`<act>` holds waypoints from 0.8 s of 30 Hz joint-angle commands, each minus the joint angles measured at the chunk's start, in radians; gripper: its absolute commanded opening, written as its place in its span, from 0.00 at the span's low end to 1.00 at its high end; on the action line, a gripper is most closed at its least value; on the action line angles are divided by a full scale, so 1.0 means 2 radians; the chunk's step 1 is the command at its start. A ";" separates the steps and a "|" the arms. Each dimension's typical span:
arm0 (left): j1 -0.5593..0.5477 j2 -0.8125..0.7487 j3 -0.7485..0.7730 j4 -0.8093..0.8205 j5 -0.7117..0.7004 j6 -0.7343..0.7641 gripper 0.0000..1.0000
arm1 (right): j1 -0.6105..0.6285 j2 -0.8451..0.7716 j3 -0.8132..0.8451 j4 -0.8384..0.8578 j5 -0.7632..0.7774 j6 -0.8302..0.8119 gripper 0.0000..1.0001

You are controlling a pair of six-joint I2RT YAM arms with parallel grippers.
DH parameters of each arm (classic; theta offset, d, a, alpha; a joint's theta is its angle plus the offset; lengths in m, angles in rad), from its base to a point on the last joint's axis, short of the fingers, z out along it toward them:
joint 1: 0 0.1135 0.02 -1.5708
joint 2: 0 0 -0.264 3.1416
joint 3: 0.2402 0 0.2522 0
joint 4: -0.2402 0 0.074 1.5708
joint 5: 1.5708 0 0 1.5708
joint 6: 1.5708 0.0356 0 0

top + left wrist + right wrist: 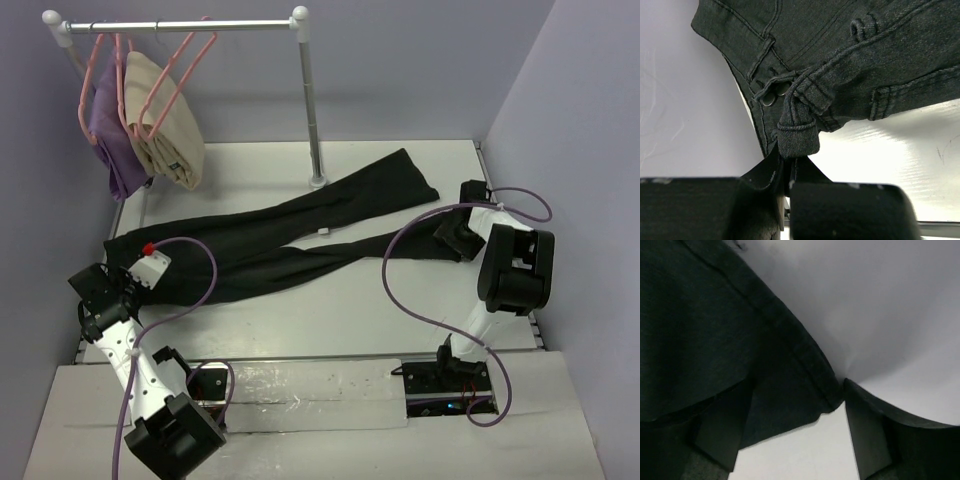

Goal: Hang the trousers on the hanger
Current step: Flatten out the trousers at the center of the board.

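Note:
The black trousers (pixel 290 245) lie flat across the table, waist at the left and legs running right. My left gripper (pixel 112 272) is at the waist; in the left wrist view it (pixel 787 167) is shut on a belt loop of the waistband (pixel 797 135). My right gripper (pixel 455 238) is low over a leg end; in the right wrist view it (pixel 796 385) is open, with the hem corner (pixel 790 405) between its fingers. A bare pink hanger (pixel 190 55) hangs on the rail at the back left.
A metal clothes rack (pixel 308 100) stands at the back, its right post next to the upper leg. A purple garment (pixel 110 130) and a beige folded garment (pixel 165 125) hang on pink hangers there. Walls close in on the left and right.

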 commanded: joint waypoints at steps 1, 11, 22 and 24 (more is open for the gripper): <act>0.003 0.000 0.018 0.000 0.028 0.002 0.00 | 0.002 0.019 0.011 0.019 0.006 0.025 0.75; 0.003 0.004 0.021 0.010 0.034 -0.005 0.00 | -0.001 -0.008 -0.001 0.018 0.026 0.017 0.00; 0.004 0.002 0.009 0.045 0.009 0.003 0.00 | -0.003 -0.267 0.066 -0.060 -0.030 0.024 0.00; 0.003 -0.004 0.005 0.044 0.010 0.010 0.00 | -0.004 -0.292 0.079 -0.085 -0.039 0.026 0.00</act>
